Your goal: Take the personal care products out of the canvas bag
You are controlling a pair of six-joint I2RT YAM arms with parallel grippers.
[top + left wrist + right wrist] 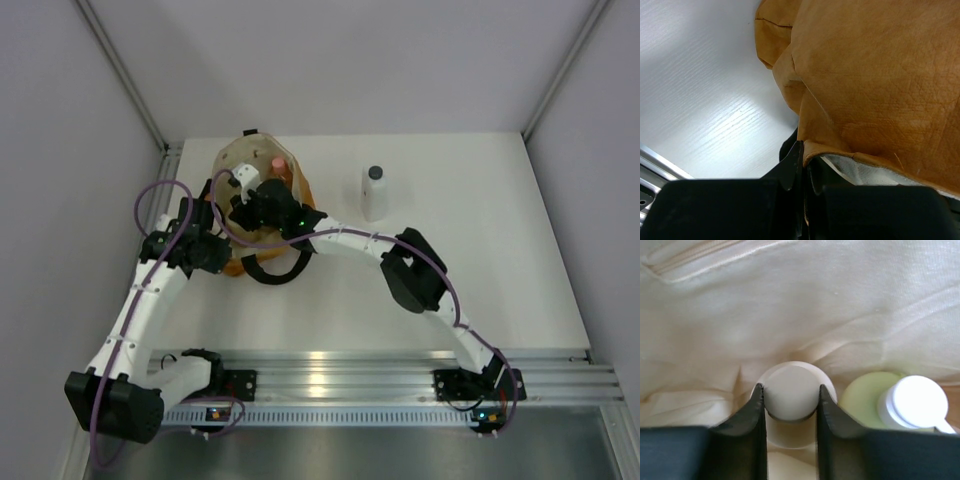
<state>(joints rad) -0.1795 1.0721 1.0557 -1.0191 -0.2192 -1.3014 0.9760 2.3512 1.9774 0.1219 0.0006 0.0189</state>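
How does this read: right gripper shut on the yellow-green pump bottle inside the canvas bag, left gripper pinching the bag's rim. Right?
No. The right wrist view shows the right gripper shut on the cap of the cream bottle; the yellow-green pump bottle stands beside it. The rest holds: inside the canvas bag, left gripper pinching its rim.

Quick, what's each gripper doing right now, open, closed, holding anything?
Left gripper: closed, pinching the rim of the canvas bag.
Right gripper: closed on the top of the cream bottle inside the bag.
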